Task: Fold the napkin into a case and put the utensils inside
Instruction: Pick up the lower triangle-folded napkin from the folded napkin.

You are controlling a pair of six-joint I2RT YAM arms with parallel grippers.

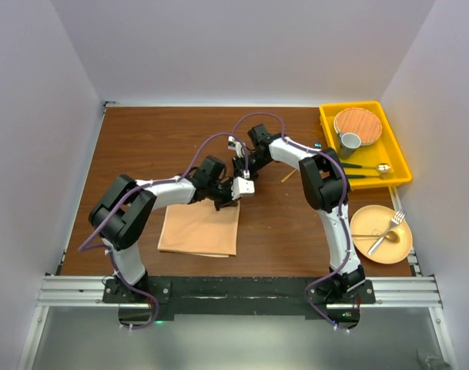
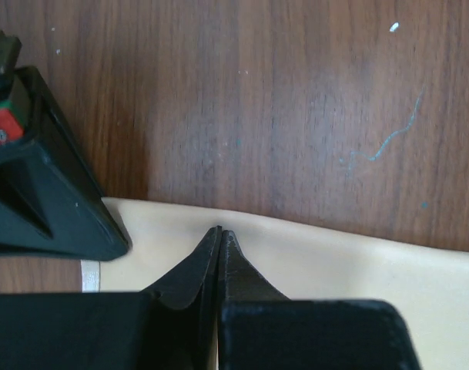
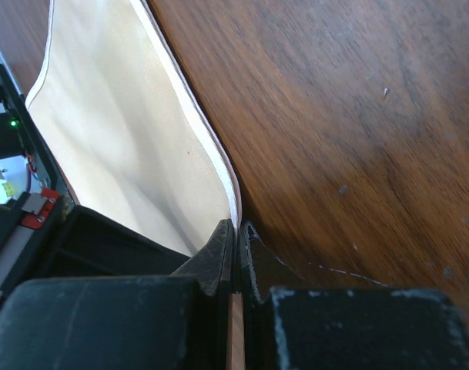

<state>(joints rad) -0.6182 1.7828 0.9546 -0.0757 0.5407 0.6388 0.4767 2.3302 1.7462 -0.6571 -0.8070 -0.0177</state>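
Right now the napkin (image 1: 199,229) lies folded on the brown table (image 1: 157,146), a bit left of the middle in the view from above. My left gripper (image 2: 221,235) is at the napkin's upper right corner. Its two fingers are pressed tight together. A thin pale bit of cloth shows between them, so it is pinching the napkin's edge. My right gripper (image 3: 236,227) is just beside it, a little higher in the top view. Its fingers are squeezed together too, and the sewn edge of the napkin runs straight into the crack between them. From there the cloth spreads away to the upper left of that frame. A fork (image 1: 394,222) and a spoon (image 1: 382,240) lie on the round plate (image 1: 403,250) at the lower right, well apart from both grippers.
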